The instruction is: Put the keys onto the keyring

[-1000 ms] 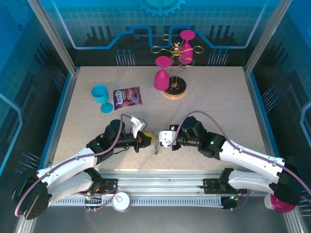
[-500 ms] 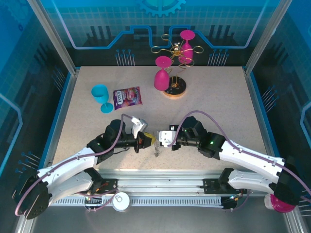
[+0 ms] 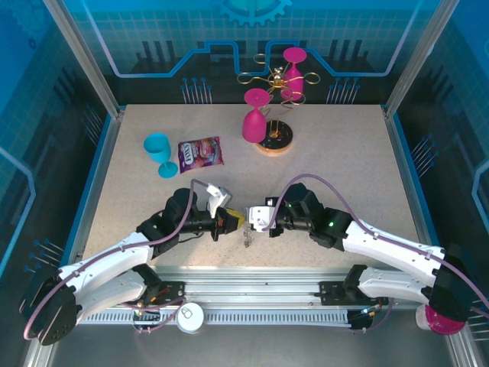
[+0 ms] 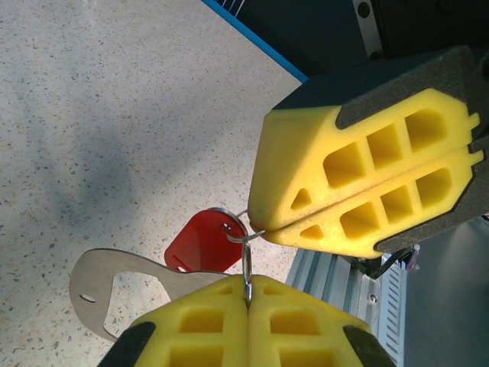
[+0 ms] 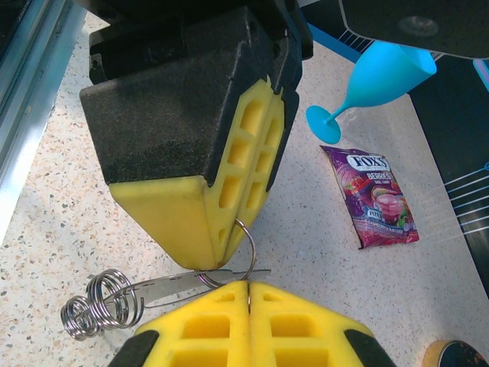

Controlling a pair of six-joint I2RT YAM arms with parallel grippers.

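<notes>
My two grippers meet tip to tip low over the table's near middle. The left gripper [image 3: 231, 221] [image 4: 247, 294] is shut on a thin wire ring of the keyring. The keyring's flat grey loop [image 4: 114, 287] [image 5: 191, 281] hangs beside it, with a coil of spare wire rings [image 5: 99, 306] at one end. The right gripper [image 3: 254, 219] [image 5: 248, 289] [image 4: 263, 229] is shut on the small ring through the red tag [image 4: 205, 243]. The two rings cross between the pads. The red tag is flat, with no key blade.
A blue goblet [image 3: 158, 151] stands upright next to a purple candy packet [image 3: 202, 154] at the left back. Two pink goblets hang upside down on the gold wire rack [image 3: 275, 76] at the back. The table's metal front rail [image 4: 328, 275] runs just below the grippers.
The right gripper has sunk slightly. Both stay shut on the rings; the left arm has hardly moved.
</notes>
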